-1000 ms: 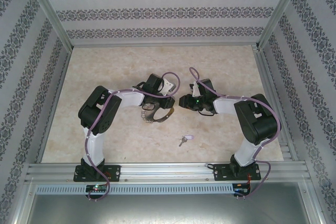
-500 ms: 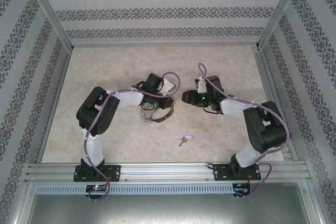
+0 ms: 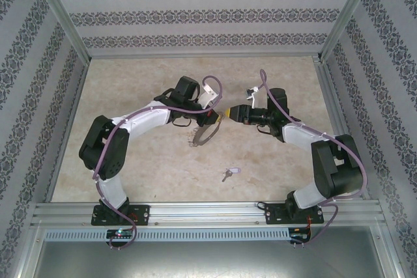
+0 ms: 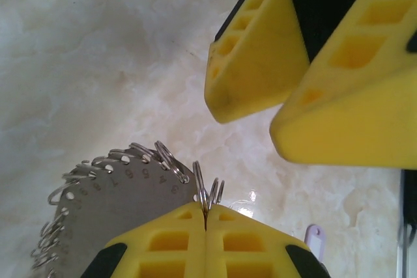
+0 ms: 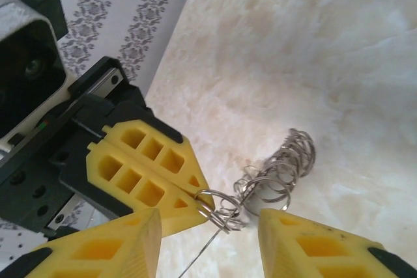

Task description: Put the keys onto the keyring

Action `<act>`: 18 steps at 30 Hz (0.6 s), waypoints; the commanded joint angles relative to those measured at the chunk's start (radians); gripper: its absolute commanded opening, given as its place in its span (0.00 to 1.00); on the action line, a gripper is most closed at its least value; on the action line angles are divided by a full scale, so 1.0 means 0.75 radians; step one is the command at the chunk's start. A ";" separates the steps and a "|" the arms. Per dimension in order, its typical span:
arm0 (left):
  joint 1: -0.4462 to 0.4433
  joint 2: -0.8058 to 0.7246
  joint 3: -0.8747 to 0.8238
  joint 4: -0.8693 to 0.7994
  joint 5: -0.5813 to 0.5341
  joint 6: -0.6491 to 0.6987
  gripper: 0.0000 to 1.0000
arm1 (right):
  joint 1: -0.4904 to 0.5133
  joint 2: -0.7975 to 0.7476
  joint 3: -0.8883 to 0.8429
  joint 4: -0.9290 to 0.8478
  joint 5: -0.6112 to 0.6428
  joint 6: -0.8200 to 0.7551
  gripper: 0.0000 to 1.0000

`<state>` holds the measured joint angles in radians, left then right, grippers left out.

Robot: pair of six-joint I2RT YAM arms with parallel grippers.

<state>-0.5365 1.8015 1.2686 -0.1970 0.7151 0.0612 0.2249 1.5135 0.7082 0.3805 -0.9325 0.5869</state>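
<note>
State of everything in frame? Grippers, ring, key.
keyring: held by one small silvery ring on its rim.
left gripper: shut on that ring.
right gripper: open, fingers either side of the rim's rings, not gripping.
key: lying on the table, apart from the keyring, not threaded.

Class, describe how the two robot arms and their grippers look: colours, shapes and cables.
Both the left arm and right arm have white links, bulky black joint housings and a lilac cable looped alongside. The left gripper and right gripper carry yellow wedge fingers with square hollow cells.
</note>
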 commanded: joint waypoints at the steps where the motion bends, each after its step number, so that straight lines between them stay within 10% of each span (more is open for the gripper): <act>1: 0.014 -0.044 0.034 -0.048 0.063 0.037 0.00 | 0.001 -0.033 -0.030 0.107 -0.089 0.028 0.42; 18: 0.021 -0.074 0.022 0.013 0.101 -0.011 0.00 | 0.077 0.041 -0.073 0.225 -0.076 0.091 0.39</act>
<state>-0.5339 1.7885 1.2686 -0.2031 0.7578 0.0593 0.2707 1.5272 0.6643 0.4946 -0.9714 0.6487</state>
